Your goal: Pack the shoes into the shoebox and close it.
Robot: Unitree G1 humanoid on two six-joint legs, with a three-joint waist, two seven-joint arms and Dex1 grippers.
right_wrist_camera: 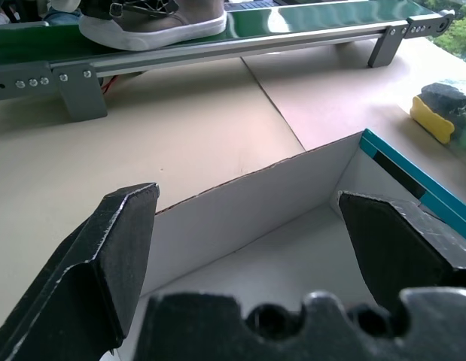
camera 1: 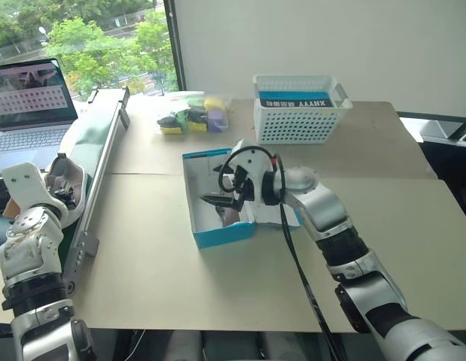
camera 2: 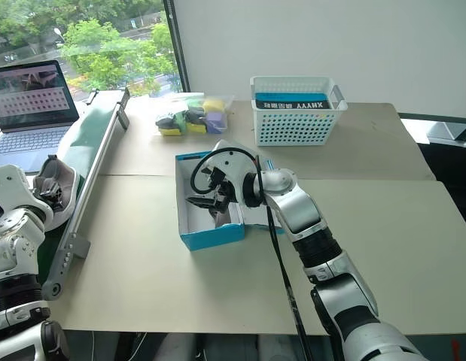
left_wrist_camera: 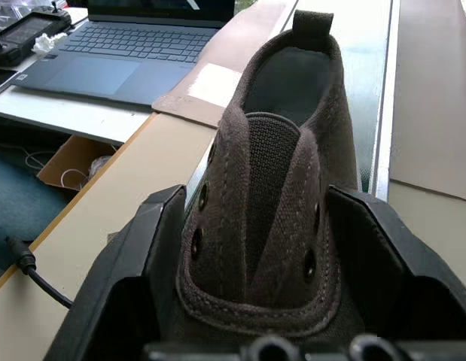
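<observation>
- left tool [left_wrist_camera: 251, 331] clamped on shoe [left_wrist_camera: 274, 188], left of the shoebox [camera 1: 217, 237]
- right tool [right_wrist_camera: 263, 248] fingers apart, over the shoebox

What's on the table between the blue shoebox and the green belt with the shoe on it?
Nothing: in the left eye view, only bare beige tabletop lies between the teal cardboard shoebox and the green conveyor belt.

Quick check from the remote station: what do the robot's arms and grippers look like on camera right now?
Both arms are jointed silver-grey shells with black joint sections. The right arm has a black cable looping over its wrist and trailing down the forearm. Right gripper and left gripper each have two matte black, blocky fingers.
</observation>
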